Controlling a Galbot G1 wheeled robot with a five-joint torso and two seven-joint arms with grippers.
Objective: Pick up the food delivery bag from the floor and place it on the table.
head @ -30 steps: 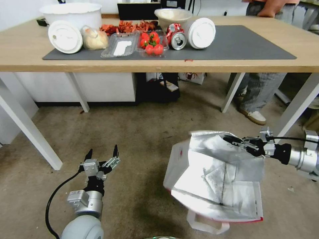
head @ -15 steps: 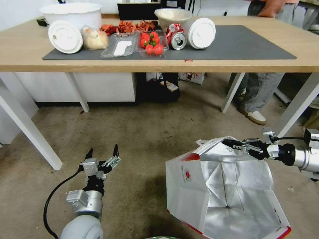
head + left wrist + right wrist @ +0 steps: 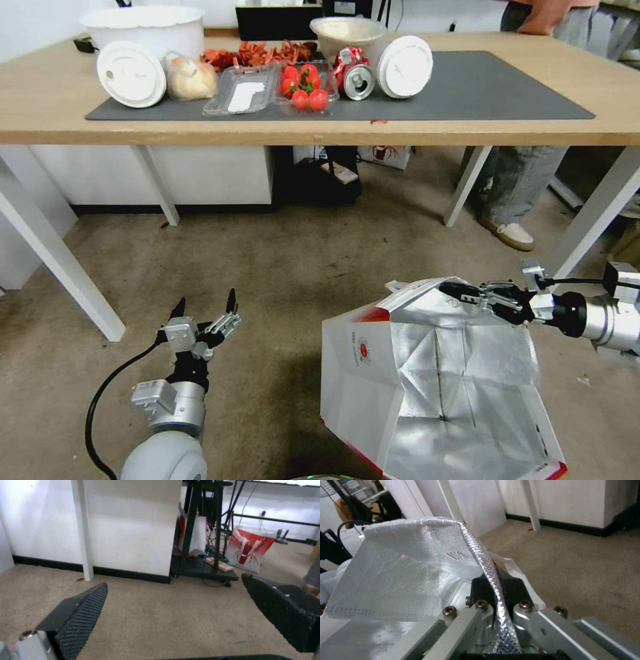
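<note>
Nearest the robot, the left gripper [image 3: 203, 312] points forward and away, low over the mottled brownish-grey carpeted floor [image 3: 280, 280], its black textured fingers [image 3: 80, 615] spread wide with nothing between them. To its right, the right arm reaches in sideways from the right edge, and the right gripper [image 3: 460, 291] pinches the upper rim of the large boxy white paper food delivery bag with crinkled silver foil lining [image 3: 433, 380]. In the right wrist view the foil edge runs straight between the pressed-together black pads [image 3: 511, 587], with a white handle strip [image 3: 516, 572] just beside them. The bag is tilted, its open mouth turned toward the camera, showing creased foil, a red edge and a small round red logo [image 3: 363, 348]. Bare carpet lies open between the two grippers and ahead. Farther off stands the big light-wood table with white legs [image 3: 333, 130], its front edge facing the robot. The right half of its dark grey mat [image 3: 507, 87] is bare.
</note>
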